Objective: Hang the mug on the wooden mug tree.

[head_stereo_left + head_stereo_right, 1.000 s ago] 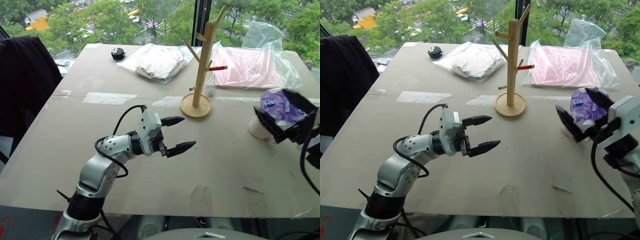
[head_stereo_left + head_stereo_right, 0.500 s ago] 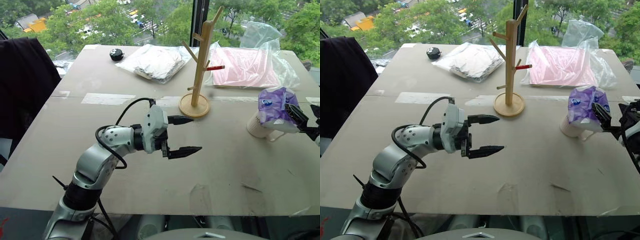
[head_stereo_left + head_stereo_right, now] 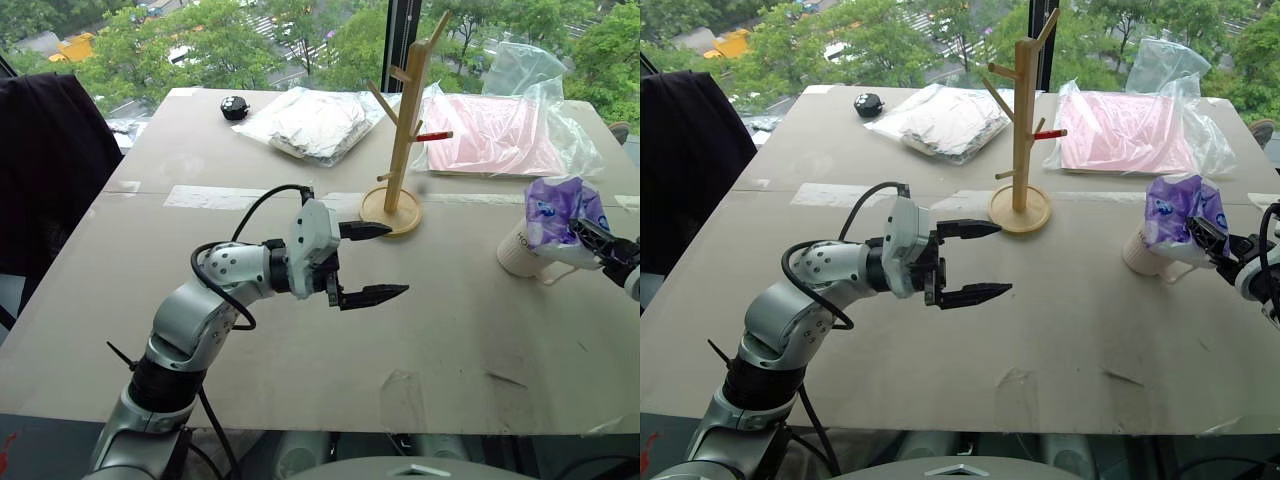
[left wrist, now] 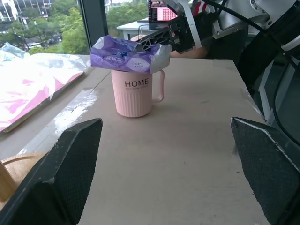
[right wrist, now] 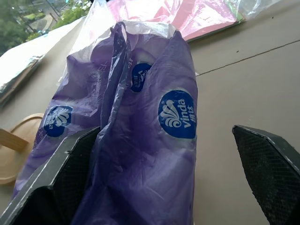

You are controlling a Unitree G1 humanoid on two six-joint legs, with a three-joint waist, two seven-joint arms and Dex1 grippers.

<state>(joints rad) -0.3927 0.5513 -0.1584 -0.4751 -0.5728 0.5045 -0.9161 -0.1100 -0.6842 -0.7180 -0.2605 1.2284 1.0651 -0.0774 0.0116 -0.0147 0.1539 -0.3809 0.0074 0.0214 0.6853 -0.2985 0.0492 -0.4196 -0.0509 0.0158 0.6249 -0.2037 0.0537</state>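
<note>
The pink mug [image 3: 518, 256] stands on the table at the right, with "HOME" on its side [image 4: 137, 96] and its handle turned toward my right arm. A crumpled purple plastic packet [image 3: 556, 205] is stuffed in its mouth. My right gripper [image 3: 592, 236] is open at the packet's level. In its wrist view the packet [image 5: 140, 140] lies between the fingers [image 5: 70, 178], and whether they touch it I cannot tell. The wooden mug tree [image 3: 404, 140] stands upright at mid-table, one peg red-tipped. My left gripper [image 3: 397, 260] hovers open and empty in front of the tree, pointing toward the mug.
Behind the tree lie a silvery bag [image 3: 310, 122], a pink sheet in clear plastic [image 3: 495, 135] and a small black object [image 3: 236, 106]. A dark cloth-covered chair [image 3: 50, 170] stands beside the table's left edge. The table's front edge runs just below my left arm.
My right gripper has dropped, rolled over and shifted right; its fingers now sit at the purple packet instead of above it. The left gripper has barely moved.
</note>
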